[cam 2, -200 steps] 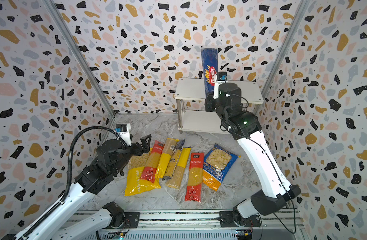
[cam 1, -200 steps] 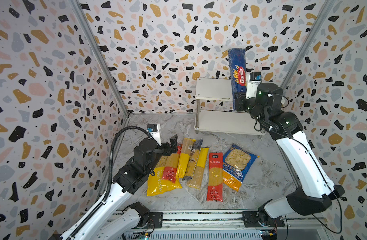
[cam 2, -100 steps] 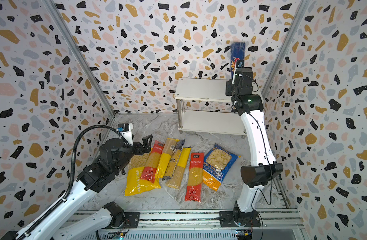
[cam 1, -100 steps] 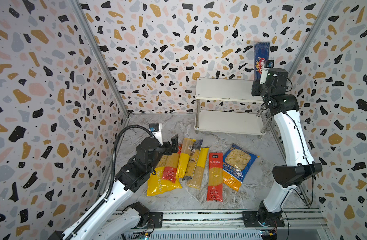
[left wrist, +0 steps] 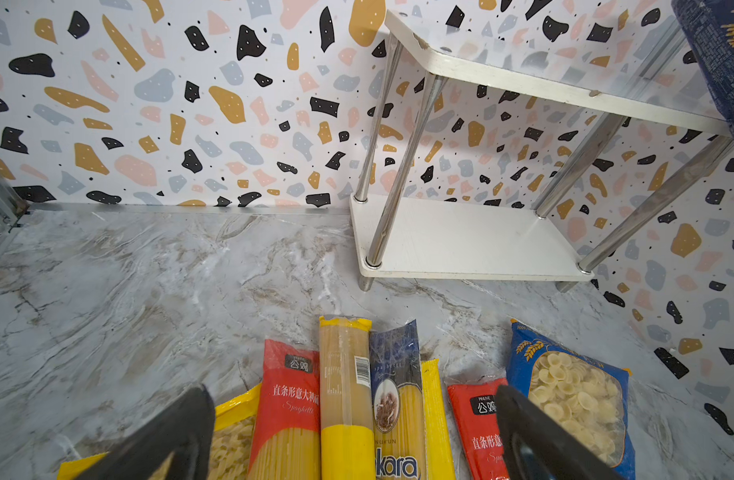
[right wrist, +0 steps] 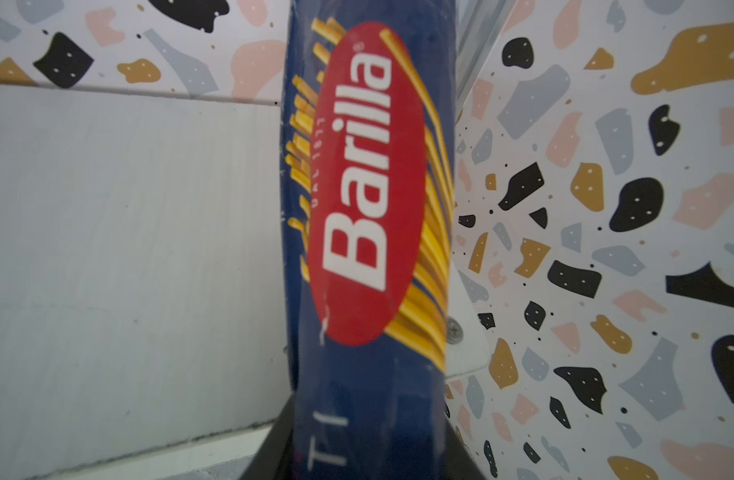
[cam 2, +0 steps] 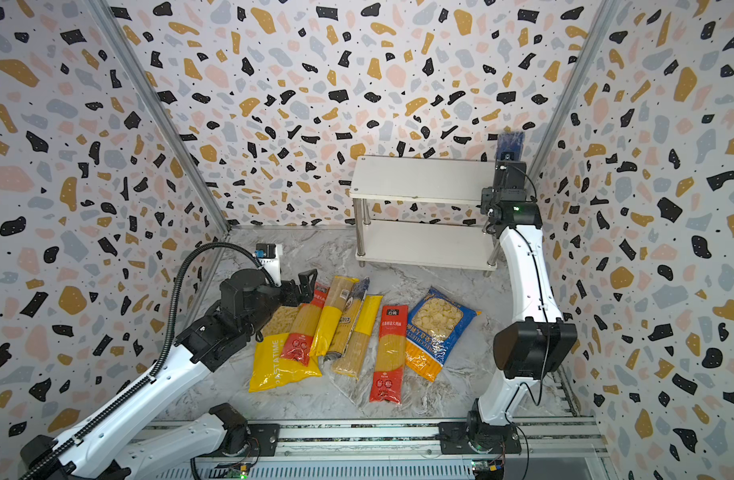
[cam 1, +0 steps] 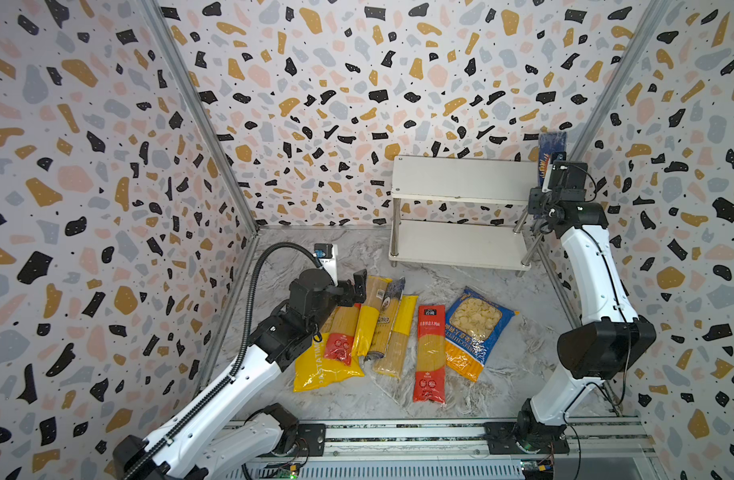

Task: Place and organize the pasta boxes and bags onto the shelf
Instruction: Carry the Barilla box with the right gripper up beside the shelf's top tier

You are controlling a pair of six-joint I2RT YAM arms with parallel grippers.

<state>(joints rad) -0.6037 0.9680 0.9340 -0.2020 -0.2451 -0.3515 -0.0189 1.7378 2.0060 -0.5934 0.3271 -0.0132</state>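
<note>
Right wrist view: right jaws clamp the upright Barilla pack (right wrist: 369, 249) at the shelf's (cam 1: 460, 178) corner-side end. Left jaws gape empty over 7 packets (cam 1: 429, 353); open marble surface (cam 1: 440, 277) separates them from it.

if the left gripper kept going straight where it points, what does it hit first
Likely the left end of the white shelf beyond the packets, since the left gripper points well over them; the exact line is unclear, so possibly the back wall instead.

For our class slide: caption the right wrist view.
Right gripper holds the Barilla pack upright by a top corner of the white shelf.
</note>
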